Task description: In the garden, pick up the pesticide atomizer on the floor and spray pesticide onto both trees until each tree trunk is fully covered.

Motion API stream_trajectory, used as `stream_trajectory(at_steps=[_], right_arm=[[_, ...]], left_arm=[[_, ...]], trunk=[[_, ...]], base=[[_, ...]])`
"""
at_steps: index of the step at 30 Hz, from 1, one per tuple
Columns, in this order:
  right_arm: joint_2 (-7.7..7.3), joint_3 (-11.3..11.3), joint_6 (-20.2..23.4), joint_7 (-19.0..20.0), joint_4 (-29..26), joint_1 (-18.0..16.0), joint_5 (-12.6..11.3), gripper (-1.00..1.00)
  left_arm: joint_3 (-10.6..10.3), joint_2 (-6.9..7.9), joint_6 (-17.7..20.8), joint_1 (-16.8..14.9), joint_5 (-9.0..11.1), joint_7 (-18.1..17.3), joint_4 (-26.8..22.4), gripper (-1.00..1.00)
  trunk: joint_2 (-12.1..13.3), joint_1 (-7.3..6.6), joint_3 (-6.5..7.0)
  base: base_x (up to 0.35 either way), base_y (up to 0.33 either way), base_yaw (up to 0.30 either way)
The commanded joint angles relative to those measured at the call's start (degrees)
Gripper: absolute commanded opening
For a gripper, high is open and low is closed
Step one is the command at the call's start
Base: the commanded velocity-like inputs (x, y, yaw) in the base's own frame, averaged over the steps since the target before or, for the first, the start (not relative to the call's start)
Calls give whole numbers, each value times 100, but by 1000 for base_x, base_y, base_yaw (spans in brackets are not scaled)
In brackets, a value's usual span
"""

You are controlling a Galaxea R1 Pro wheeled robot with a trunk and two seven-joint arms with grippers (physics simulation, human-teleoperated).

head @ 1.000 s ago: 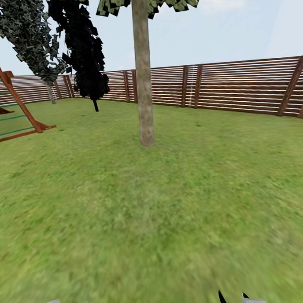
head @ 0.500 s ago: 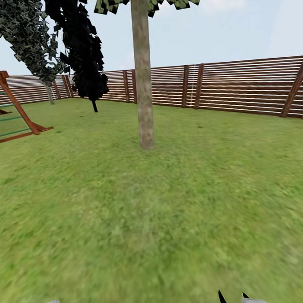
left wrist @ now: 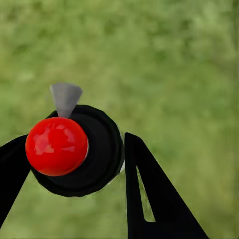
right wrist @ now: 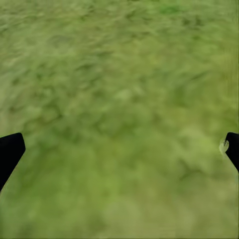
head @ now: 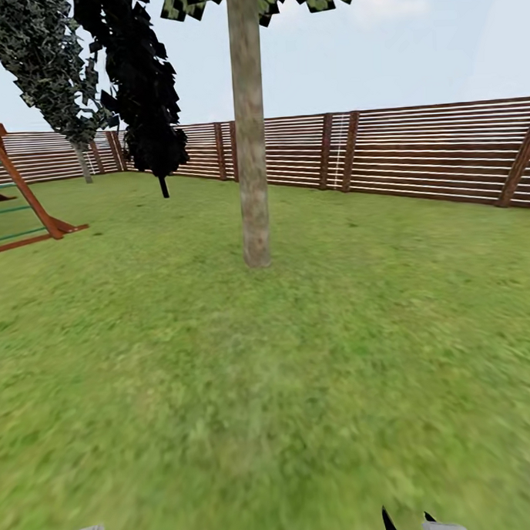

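Observation:
One tree stands ahead in the head view, and its thick pale mottled tree trunk (head: 250,142) rises from the grass floor (head: 270,388) a few metres away. In the left wrist view my left gripper (left wrist: 77,135) is shut on the pesticide atomizer (left wrist: 57,145), which shows a round black body, a red knob and a grey nozzle tip. The right gripper (right wrist: 124,144) is open over bare grass, its black fingertips (right wrist: 10,152) at the frame's edges. Bits of both grippers peek in at the head view's lower edge. No pesticide speckles show on the trunk.
A brown slatted fence (head: 414,150) rings the garden behind the tree. A black-leaved tree (head: 141,85) and a leaning grey-green tree (head: 48,66) stand at the back left. A red wooden play frame (head: 23,202) sits at the left edge.
The whole head view has shifted: the camera has moved a little closer to the trunk, and the play frame has slid further left. The grippers hold their places in the view.

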Motion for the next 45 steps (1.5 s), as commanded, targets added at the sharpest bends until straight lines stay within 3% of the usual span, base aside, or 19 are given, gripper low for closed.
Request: stream_trajectory(at_steps=[1,45], right_arm=[[0,0,0,0,0,0,0,100],[9,1,0,0,0,0,0,100]], left_arm=[[3,0,0,0,3,-2,1,-100],[5,9,3,0,3,7,-5,-100]], trunk=[[0,0,0],[0,0,0]], base=[[338,0,0],[338,0,0]])
